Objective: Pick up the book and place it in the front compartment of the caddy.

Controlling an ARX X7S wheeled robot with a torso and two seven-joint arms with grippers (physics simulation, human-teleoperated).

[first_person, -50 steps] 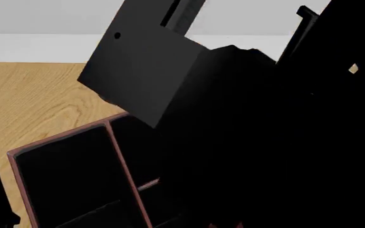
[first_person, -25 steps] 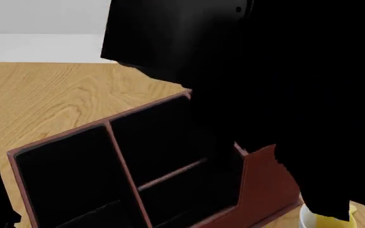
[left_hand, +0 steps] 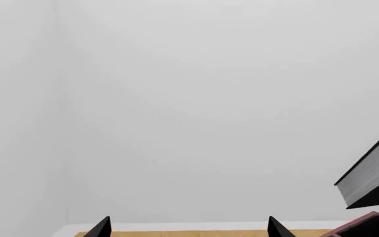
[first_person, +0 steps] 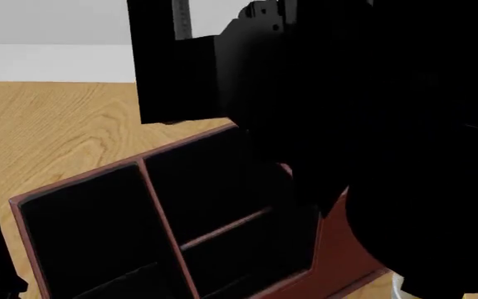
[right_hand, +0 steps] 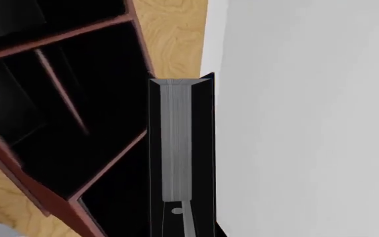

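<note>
Our right gripper [right_hand: 183, 217] is clamped on the thick black book [right_hand: 179, 143], above the red-brown partitioned caddy [first_person: 89, 187]. Our left gripper [left_hand: 186, 231] has its fingers apart.

Flat, even, sharp renders without glare; black mass from 12 to 5 o'clock perhaps hides detail.

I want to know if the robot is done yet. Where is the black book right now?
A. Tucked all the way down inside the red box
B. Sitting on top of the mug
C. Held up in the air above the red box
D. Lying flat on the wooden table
C: the book is held by the right arm, hanging over the red box, whose black cells below show no book in them; the left wrist view shows the book in the air too.
</note>
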